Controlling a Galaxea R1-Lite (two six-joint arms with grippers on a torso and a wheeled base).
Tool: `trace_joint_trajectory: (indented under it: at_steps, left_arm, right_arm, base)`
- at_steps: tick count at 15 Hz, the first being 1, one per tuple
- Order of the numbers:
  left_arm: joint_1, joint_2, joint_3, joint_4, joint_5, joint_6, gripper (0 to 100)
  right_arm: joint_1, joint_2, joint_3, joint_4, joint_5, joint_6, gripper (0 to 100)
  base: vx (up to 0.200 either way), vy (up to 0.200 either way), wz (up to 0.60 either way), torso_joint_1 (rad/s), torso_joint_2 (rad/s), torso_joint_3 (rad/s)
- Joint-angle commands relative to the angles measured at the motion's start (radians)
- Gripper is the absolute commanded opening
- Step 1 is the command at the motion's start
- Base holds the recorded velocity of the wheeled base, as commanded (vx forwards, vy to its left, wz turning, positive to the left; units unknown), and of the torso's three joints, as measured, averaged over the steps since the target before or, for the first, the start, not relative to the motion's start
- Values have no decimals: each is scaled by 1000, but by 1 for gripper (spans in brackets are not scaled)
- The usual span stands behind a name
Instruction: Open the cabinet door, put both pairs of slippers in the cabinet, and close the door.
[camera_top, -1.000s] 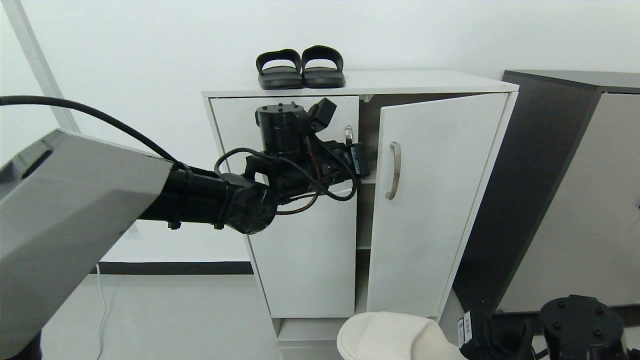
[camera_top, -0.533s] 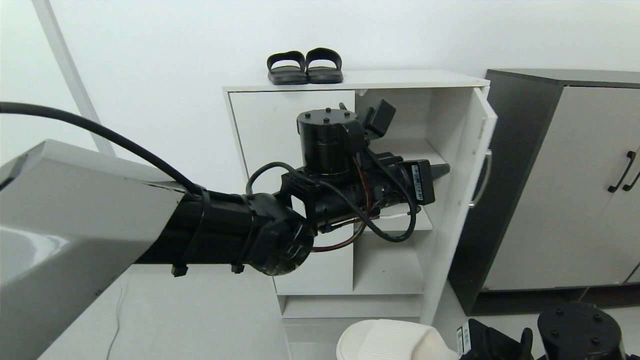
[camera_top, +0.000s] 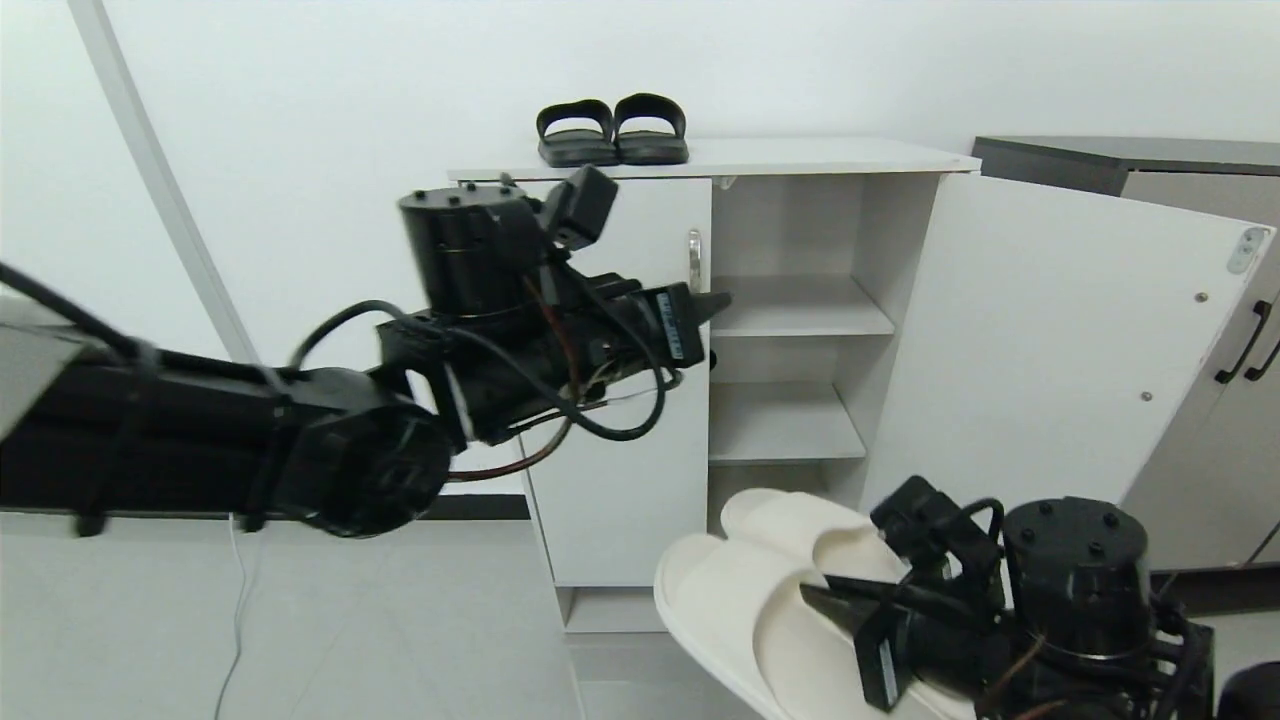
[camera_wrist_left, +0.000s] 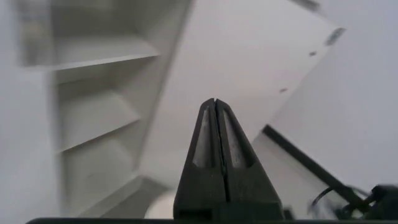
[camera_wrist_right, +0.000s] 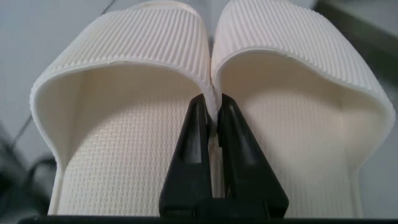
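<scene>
Right gripper (camera_wrist_right: 212, 106) pinches white slippers (camera_wrist_right: 118, 143) by inner edges; thin hold, may slip near shelf (camera_top: 800, 425). Left gripper (camera_wrist_left: 214, 109) closed, empty.

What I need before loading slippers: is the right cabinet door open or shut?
Open. The right door stands swung wide, and the shelves inside show.

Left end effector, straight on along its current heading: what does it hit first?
Most likely the inner face of the open door. The shut left end effector lines up with that panel in its wrist view, shelves off to one side. Depth is unclear.
</scene>
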Motion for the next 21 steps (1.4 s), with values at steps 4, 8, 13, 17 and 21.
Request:
trace_joint_trajectory:
  at_steps: [4,8,13,17,21]
  left_arm:
    - [114,-617,598,46,419,131,0]
    - [307,-1056,943,156,603,213,0]
    - [561,-1626,1010,702,609,260,0]
    - [598,-1807,1078,803,551,272,0]
    - [598,-1807,1132,704,316,300,0]
  right_arm:
    - [-35,208,-228,-3,-313,63,0]
    - [-32,212,-227,-3,-318,63,0]
    - [-28,215,-221,-3,-318,63,0]
    - [-20,223,-215,-3,-318,63,0]
    - [-15,225,-204,-5,-318,63,0]
  base:
    - [0,0,0,0,0,0]
    - [0,0,0,0,0,0]
    - [0,0,0,0,0,0]
    - [0,0,0,0,0,0]
    - [0,0,0,0,0,0]
